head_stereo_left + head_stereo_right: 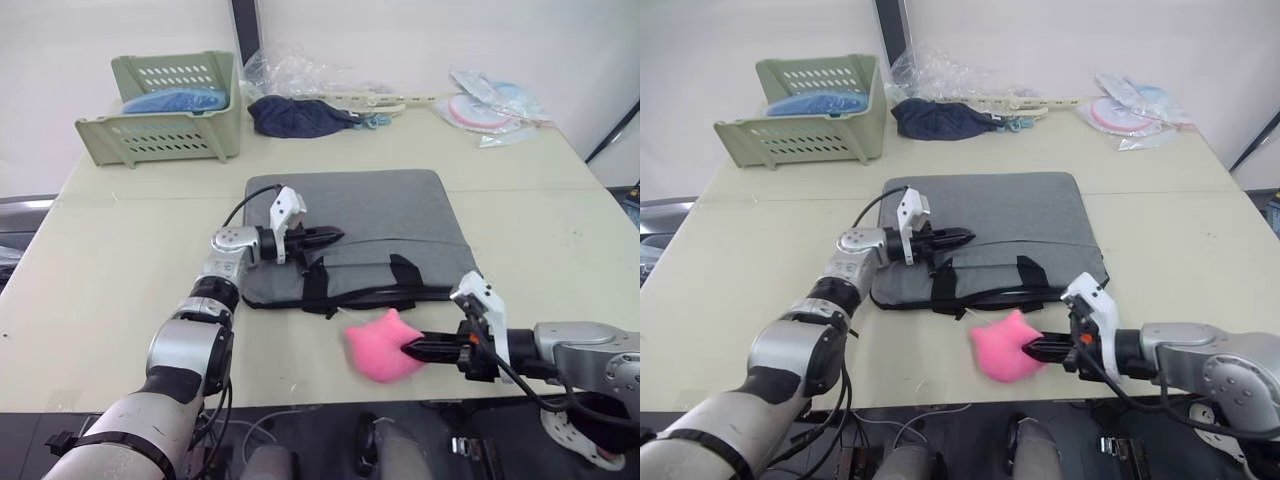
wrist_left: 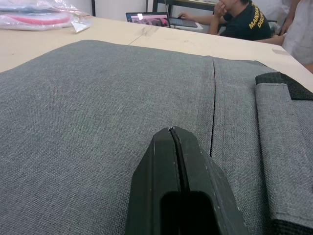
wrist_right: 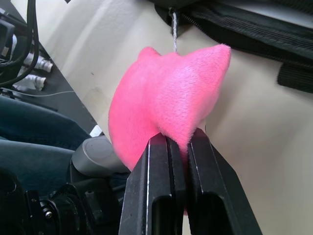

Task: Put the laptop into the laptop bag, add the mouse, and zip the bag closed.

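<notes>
Charm (image 1: 383,346), pink and fluffy, sits clamped in my right gripper (image 1: 412,349). My left gripper (image 1: 335,237), fingers together, rests on the grey laptop bag (image 1: 400,215).

Beige table (image 1: 120,260) under laptop bag (image 1: 370,215)

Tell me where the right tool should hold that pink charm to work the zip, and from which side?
Hold the pink charm by its right edge, coming from the table's right side, as the right tool does now. The charm's cord runs from its far side to the laptop bag, so a right-side pinch probably leaves that cord free.
</notes>
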`<state>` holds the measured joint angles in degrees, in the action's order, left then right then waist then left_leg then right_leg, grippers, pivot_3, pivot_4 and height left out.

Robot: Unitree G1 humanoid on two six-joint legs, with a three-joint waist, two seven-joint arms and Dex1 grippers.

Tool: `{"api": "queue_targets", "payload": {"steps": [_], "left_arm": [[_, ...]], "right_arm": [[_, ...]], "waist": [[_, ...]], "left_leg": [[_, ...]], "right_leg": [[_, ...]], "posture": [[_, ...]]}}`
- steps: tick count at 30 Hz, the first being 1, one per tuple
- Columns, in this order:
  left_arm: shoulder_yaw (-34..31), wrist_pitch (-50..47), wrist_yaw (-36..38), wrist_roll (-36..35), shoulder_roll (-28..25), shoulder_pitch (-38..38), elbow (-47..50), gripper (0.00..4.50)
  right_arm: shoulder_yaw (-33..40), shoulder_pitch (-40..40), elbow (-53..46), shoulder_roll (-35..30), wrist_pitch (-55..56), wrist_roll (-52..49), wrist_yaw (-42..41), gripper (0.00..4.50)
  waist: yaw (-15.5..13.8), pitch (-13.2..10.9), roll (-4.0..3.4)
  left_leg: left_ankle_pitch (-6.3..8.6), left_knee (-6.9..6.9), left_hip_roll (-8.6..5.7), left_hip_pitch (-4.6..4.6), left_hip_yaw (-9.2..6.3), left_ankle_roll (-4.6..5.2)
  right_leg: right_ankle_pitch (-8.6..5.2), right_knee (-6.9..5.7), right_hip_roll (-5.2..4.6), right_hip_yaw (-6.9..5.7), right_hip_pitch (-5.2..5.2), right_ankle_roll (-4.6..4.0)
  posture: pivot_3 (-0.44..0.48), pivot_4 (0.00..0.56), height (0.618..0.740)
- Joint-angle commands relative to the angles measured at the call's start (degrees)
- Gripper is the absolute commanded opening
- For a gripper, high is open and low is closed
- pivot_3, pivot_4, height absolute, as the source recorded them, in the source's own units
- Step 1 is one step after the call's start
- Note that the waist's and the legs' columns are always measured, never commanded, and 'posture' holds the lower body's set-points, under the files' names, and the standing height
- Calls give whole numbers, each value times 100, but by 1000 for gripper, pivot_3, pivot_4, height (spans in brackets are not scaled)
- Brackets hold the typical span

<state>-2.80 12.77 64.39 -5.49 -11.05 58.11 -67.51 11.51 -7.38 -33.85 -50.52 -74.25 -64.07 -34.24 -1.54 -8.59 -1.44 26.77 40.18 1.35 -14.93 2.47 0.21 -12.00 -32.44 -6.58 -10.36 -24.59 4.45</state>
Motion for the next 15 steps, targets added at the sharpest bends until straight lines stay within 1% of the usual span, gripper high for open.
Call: {"api": "queue_targets", "payload": {"steps": [1,9,15], "left_arm": [[369,-169,-2,466,54,-561,-523,0],[454,-134,-23,483,14,-606,-539,0],[483,-121,-8,490,10,-621,-540,0]], "right_arm": [[367,266,-119,-273,17,-74,-78,57],[669,685,-65,-644,165,10,-304,57],[901,1079,217,-949,470,305,-621,57]], "waist": [[1,5,-3],[6,52,-10],[1,71,-9]], "left_leg": [[0,0,0,0,-1,0],[0,-5,1,2,-6,1],[1,-7,0,2,-8,2]], "right_leg": [[0,1,0,-1,1,0],[0,5,1,-5,4,0],[0,13,0,-6,8,0]], "posture": [[0,150,740],[0,150,740],[0,150,740]]}}
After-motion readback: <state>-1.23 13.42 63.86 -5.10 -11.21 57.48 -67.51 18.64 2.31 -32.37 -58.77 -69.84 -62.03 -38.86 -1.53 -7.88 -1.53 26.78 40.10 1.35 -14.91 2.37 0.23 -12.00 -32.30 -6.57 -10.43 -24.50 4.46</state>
